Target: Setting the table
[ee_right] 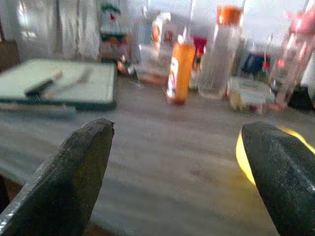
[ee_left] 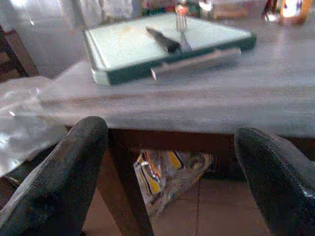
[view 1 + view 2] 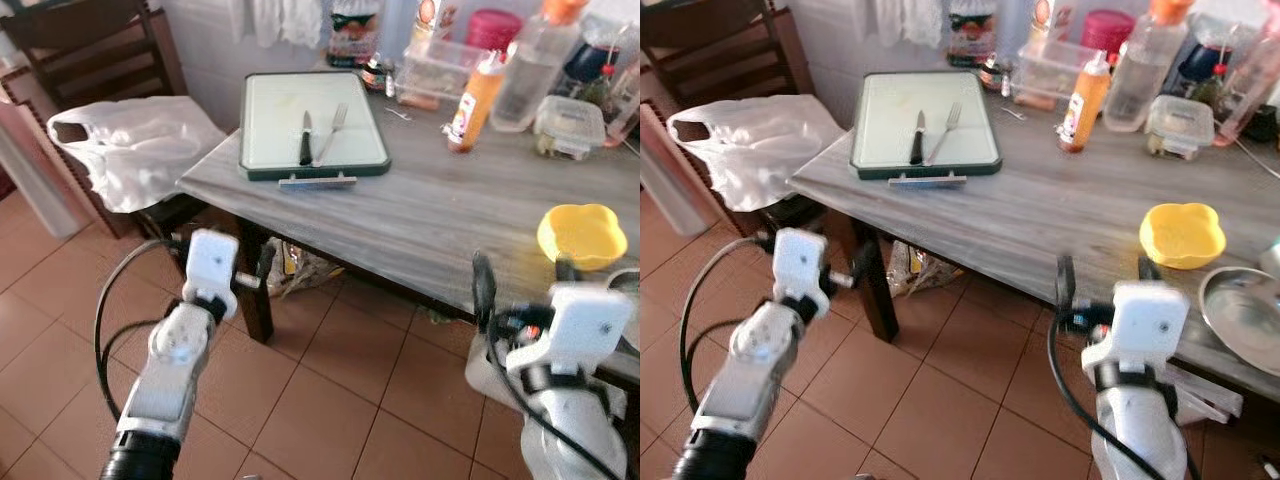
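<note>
i stand facing a grey wooden table set at an angle on a terracotta tiled floor. my left pincer is raised in front of the table's near corner, a little higher than the tabletop, its two black fingers spread wide and holding nothing. my right pincer is raised at the table's front edge, fingers spread wide too, empty, close to a yellow bowl shaped like a flower that sits near that edge. just beside the bowl, toward my right, lies a round metal plate.

farther back on the table, near the left corner, lies a pale cutting board with a dark green rim. on it rest a black-handled knife and a metal fork, side by side, almost parallel. a metal handle is fixed to the board's near edge.

along the back of the table stand an orange squeeze bottle, a tall clear bottle with an orange cap, clear plastic containers and a pink lidded tub.

to the left, a white plastic bag sits on a dark wooden chair. under the table a crumpled printed bag lies on the floor
</note>
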Controlling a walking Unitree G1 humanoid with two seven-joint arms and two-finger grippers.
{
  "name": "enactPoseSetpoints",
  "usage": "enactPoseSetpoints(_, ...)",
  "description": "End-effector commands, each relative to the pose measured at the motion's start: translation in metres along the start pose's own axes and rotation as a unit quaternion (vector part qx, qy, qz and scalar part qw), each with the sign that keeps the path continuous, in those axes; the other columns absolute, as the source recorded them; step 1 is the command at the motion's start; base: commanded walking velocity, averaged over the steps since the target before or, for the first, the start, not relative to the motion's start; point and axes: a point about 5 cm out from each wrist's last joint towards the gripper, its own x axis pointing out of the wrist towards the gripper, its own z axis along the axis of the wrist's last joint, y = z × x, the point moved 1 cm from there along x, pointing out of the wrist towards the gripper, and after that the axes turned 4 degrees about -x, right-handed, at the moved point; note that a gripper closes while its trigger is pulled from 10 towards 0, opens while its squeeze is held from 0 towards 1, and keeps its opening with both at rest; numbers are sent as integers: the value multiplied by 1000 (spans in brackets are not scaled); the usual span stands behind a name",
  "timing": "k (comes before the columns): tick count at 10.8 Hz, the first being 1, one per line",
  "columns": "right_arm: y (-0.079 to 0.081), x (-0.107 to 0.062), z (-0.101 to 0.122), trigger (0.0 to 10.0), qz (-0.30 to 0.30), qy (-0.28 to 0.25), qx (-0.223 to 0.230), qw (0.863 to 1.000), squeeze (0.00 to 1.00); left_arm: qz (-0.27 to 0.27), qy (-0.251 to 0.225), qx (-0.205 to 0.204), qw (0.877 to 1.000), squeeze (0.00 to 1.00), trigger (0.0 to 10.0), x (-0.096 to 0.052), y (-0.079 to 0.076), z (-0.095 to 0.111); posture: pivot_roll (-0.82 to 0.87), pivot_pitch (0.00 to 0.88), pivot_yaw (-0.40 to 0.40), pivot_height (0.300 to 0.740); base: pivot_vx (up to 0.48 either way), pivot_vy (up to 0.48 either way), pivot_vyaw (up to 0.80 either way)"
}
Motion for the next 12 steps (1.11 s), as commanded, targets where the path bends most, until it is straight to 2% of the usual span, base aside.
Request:
enactPoseSetpoints(1,0,-2,-5,10000,5,6,-6,1000,0,0,16,4,1000,0,10000,-4,-3,-12,87,109,-19,740,0,0,0)
enactPoseSetpoints(3,2,-11,-27,10000,13,41,-13,999,0,-3,54,11,998,0,10000,-12,-4,-39,88,107,-19,740,0,0,0)
enactPoseSetpoints(6,7,-27,-51,10000,28,73,-26,997,0,21,111,34,993,0,10000,-32,14,-76,86,101,-22,740,0,0,0)
enactPoseSetpoints(8,6,-29,-53,10000,28,75,-26,996,0,27,118,43,992,0,10000,-35,16,-82,85,99,-24,740,0,0,0)
enactPoseSetpoints(12,5,-31,-54,10000,24,70,-27,997,0,20,113,43,992,0,10000,-31,13,-85,78,96,-22,740,-68,0,0)
